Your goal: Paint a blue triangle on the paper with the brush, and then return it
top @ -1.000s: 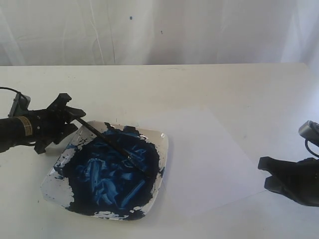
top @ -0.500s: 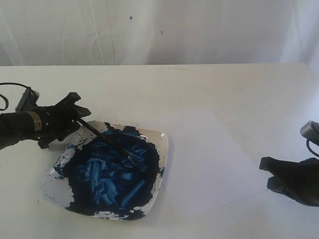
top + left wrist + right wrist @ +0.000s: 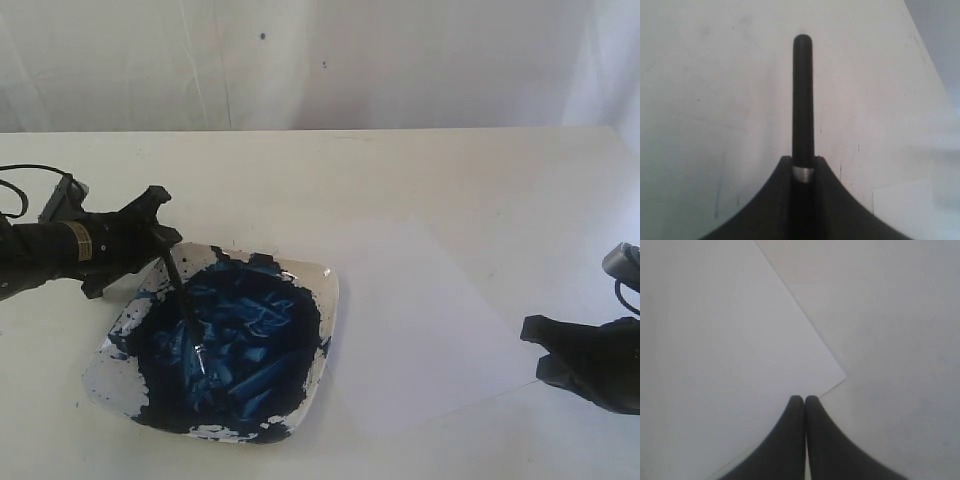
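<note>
My left gripper (image 3: 160,240) (image 3: 803,162) is shut on the brush (image 3: 185,310), a thin black-handled one, at the dish's far-left corner. The handle's blunt end (image 3: 803,100) sticks out past the jaws. The brush slants down into the dark blue paint (image 3: 240,340), with its tip buried near the dish's left middle. The white paper (image 3: 410,310) (image 3: 715,340) lies right of the dish and is bare; no blue triangle shows on it. Beside the paper's right corner, my right gripper (image 3: 532,338) (image 3: 804,399) is shut on nothing.
The square white dish (image 3: 100,368) smeared with paint sits left of centre, its right edge meeting the paper. A white curtain hangs behind the off-white table (image 3: 420,180). A cable trails from the left arm at the far left.
The left gripper shifted a little right and turned. The brush swung from lying across the dish toward the right to pointing steeply down into the paint's left part. The right gripper stayed put.
</note>
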